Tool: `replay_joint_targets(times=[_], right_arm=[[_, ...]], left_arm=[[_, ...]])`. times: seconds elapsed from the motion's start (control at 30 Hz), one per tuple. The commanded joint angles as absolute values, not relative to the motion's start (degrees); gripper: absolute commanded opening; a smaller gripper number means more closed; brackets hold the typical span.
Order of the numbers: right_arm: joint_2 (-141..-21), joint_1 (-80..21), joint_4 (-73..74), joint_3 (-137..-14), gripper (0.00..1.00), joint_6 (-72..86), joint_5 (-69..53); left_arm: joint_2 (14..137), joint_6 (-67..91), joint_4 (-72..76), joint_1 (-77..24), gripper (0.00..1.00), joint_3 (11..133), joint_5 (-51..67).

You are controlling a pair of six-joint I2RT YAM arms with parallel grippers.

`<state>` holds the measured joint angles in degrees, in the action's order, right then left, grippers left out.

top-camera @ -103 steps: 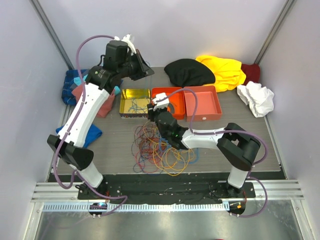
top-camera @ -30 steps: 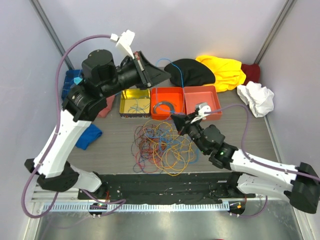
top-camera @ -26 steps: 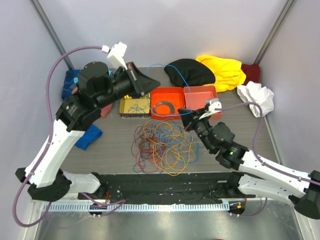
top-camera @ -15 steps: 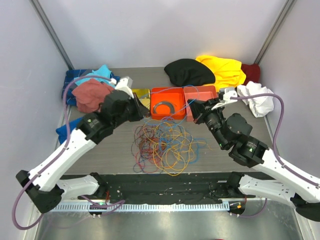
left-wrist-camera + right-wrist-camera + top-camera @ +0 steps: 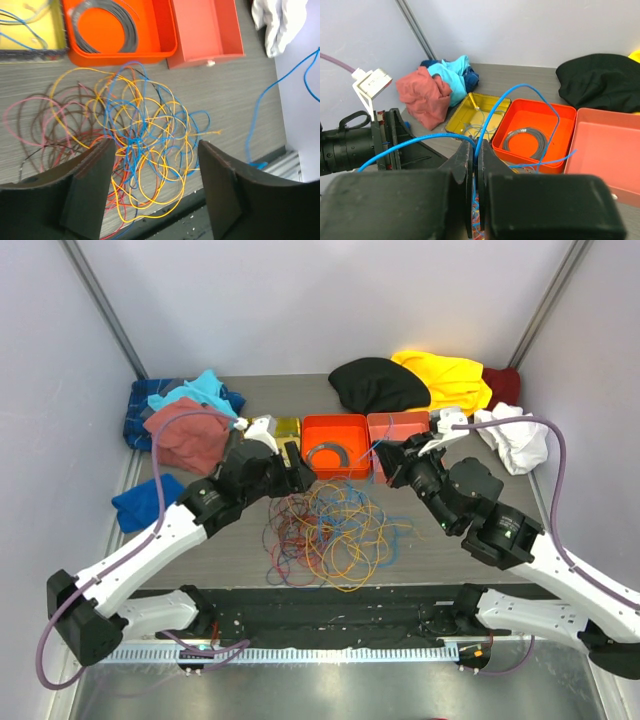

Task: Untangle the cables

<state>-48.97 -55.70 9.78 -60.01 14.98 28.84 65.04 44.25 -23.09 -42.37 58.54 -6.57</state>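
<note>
The cables (image 5: 325, 535) lie in a loose heap of yellow, orange, blue, red and dark wires on the table's middle, also filling the left wrist view (image 5: 135, 135). My left gripper (image 5: 295, 478) hangs low over the heap's upper left, open (image 5: 155, 185), with only the heap showing between its fingers. My right gripper (image 5: 385, 462) is shut (image 5: 476, 150) on one blue cable (image 5: 491, 118). That cable arcs up over the trays and also runs left past the left gripper. It shows as a hanging strand (image 5: 248, 142) in the left wrist view.
Behind the heap stand a yellow tray (image 5: 475, 117), an orange tray (image 5: 335, 422) holding a grey coil (image 5: 530, 129), and a salmon tray (image 5: 400, 425). Clothes lie around: black (image 5: 378, 383), yellow (image 5: 445, 380), white (image 5: 515, 435), red and teal (image 5: 190, 420), blue (image 5: 150, 500).
The left arm dropped from high above the trays to just over the heap and its jaws opened. The right gripper rose and shifted right, and is now shut on the blue cable.
</note>
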Motion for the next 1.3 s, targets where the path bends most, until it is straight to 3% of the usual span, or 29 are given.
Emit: replay_joint_targets(times=[0.0,0.17,0.2,0.23,0.37,0.57,0.8,1.27], right_arm=[[-49.48,-55.72,10.46,-64.51,0.01,14.15,28.39],[-50.97,-55.72,12.74,-67.58,0.01,14.24,27.69],[-51.32,-55.72,13.35,-68.2,0.01,14.33,27.51],[-51.59,-55.64,14.58,-68.81,0.01,14.41,27.42],[-52.64,-55.72,16.61,-71.36,0.01,15.11,27.42],[-54.75,-55.72,21.26,-75.58,0.01,17.57,29.0],[-59.15,-55.63,28.03,-80.77,0.01,20.92,28.83],[-63.81,-55.72,30.59,-82.35,0.01,24.08,21.19]], left_arm=[[59.68,41.75,-24.42,-42.54,0.8,60.03,-19.12],[54.16,40.26,-23.75,-42.54,0.89,56.0,-27.07],[52.84,39.12,-20.69,-42.54,0.89,54.16,-25.16],[51.52,36.76,-17.35,-42.54,0.99,52.23,-23.22],[44.49,31.74,4.77,-42.54,1.0,40.73,-10.92],[40.35,26.13,26.67,-43.33,1.0,29.73,6.93],[38.67,13.28,27.86,-50.62,1.0,31.19,6.32],[46.3,5.46,32.43,-50.89,1.0,36.46,7.2]])
